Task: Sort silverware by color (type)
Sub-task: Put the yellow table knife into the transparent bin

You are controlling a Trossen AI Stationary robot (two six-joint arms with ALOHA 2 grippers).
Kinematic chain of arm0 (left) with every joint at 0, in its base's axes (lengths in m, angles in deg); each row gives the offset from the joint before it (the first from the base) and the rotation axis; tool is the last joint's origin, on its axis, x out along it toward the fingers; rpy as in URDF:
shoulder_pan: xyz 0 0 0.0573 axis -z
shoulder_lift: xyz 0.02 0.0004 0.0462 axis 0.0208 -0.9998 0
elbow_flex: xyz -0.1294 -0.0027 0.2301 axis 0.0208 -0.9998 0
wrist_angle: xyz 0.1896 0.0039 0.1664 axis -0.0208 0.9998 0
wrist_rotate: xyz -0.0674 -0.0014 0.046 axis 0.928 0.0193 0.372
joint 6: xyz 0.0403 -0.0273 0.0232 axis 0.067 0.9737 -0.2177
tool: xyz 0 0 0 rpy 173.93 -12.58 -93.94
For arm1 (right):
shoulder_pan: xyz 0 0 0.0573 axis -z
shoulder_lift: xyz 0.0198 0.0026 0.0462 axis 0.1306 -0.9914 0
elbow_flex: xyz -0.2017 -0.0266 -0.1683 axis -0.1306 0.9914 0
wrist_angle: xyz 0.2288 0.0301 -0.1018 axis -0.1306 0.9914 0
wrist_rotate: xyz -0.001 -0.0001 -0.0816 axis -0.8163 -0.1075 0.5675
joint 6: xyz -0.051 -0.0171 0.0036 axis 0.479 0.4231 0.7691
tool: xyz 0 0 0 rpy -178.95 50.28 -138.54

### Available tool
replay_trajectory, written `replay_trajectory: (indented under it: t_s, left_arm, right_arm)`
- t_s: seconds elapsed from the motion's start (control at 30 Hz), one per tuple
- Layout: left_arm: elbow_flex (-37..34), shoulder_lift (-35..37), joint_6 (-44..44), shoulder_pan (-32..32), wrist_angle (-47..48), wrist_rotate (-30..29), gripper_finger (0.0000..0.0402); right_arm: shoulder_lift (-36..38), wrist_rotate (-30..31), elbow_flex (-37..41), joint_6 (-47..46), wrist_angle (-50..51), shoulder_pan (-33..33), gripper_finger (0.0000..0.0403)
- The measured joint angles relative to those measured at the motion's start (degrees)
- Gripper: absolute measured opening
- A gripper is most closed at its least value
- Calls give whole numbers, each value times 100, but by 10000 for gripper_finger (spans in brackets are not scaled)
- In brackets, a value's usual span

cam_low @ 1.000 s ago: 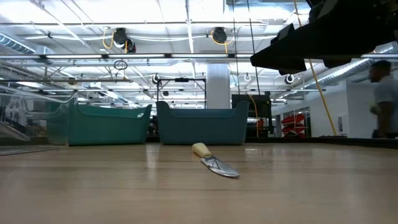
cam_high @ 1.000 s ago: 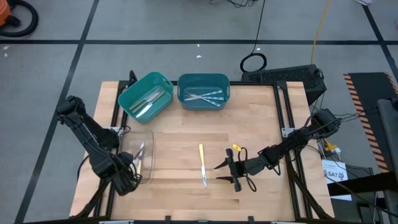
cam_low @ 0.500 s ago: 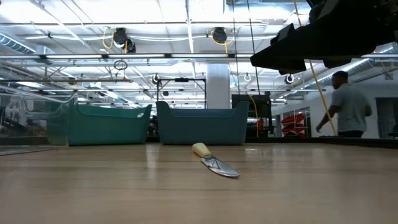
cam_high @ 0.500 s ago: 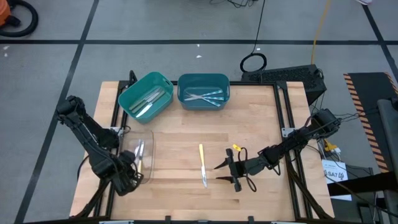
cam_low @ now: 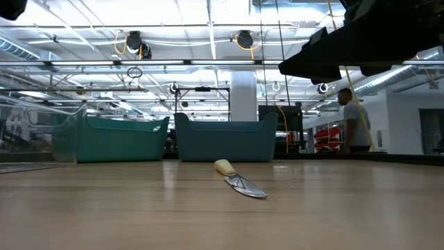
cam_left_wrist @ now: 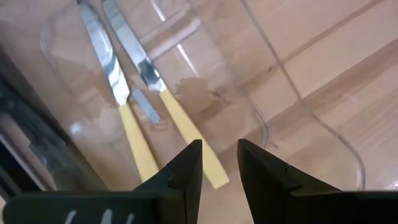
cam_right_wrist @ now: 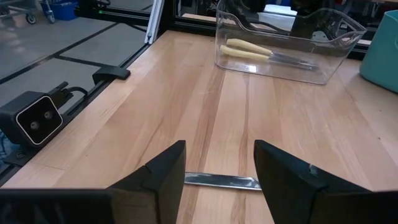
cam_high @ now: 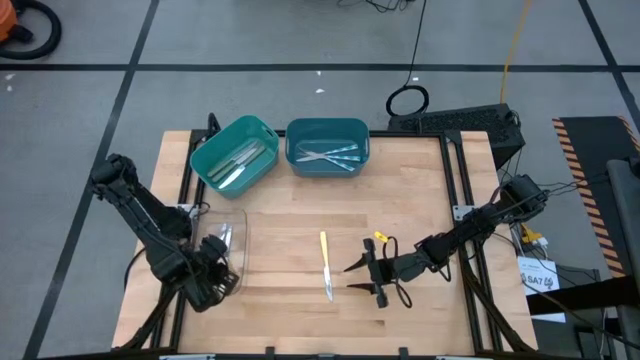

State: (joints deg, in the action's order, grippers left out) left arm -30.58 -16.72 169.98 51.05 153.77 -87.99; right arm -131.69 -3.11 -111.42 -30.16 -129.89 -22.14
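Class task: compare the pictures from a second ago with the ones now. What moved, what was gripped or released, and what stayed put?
The left gripper shifted a little over the clear tray, fingers apart, with nothing held; two yellow knives lie in the tray. A person in the background walked leftward. The right gripper, the yellow knife on the table and both bins stayed put.

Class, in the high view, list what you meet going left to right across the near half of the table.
Left gripper over the clear tray with two yellow-handled knives lying in it → yellow-handled knife lying on the table → right gripper, open.
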Motion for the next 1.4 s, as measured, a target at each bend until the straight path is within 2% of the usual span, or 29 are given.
replay_trajectory:
  t_s: [0.2, 0.33, 0.53, 0.7, 0.93, 1.13, 1.4]
  left_arm:
    - [0, 0, -484, -249, -68, -49, 108]
    - [124, -4, -1317, -472, -392, -539, 108]
    - [737, -4, -2690, -922, -413, -1153, 108]
    - [1178, -4, -4958, -1321, -895, -1743, 108]
    - [1244, -165, -8330, -1913, -2286, -1851, 108]
    - [1244, -630, -10479, -2278, -3062, -1722, 108]
    - [1243, -1280, -13212, -2692, -3564, -1699, 108]
  right_arm:
    - [1, 4, -1, -32, 17, 1, 183]
    - [2, 7, -2, -127, 194, 1, 183]
    - [129, -141, -2, -17, 356, 1, 183]
    - [713, -296, -9, 25, 905, -11, 183]
    - [1346, -293, -7, -303, 2357, -10, 183]
    - [1652, -306, -6, -544, 3061, -45, 183]
    - [1734, -306, -4, -257, 3665, -123, 183]
